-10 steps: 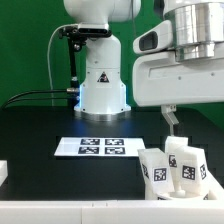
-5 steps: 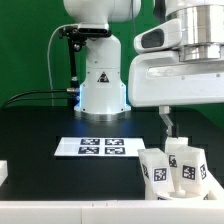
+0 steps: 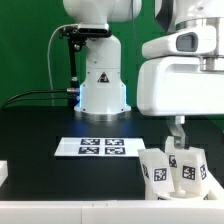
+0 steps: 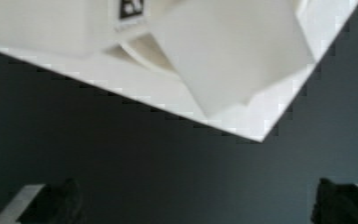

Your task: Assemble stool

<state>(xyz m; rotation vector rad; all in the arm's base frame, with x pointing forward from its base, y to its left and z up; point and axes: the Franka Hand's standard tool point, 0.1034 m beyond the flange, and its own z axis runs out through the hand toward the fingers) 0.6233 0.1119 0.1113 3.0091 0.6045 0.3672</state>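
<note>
Several loose white stool legs [image 3: 175, 167] with black-and-white square tags stand bunched at the exterior view's right front. My gripper [image 3: 177, 133] hangs just above the back of that bunch. In the wrist view the white parts [image 4: 220, 70] fill the upper area, with a corner of a tag [image 4: 131, 8] showing. My gripper [image 4: 197, 205] is open: its two dark fingertips [image 4: 51, 203] stand far apart at the picture's lower corners. Only the black table shows between them, and they touch no part.
The marker board [image 3: 100, 147] lies flat on the black table in front of the white robot base [image 3: 102, 85]. A small white object [image 3: 3, 172] sits at the exterior view's left edge. Black cables run behind on the left.
The arm's large white link has turned, and the gripper has come down closer to the legs. The jaws stay open.
</note>
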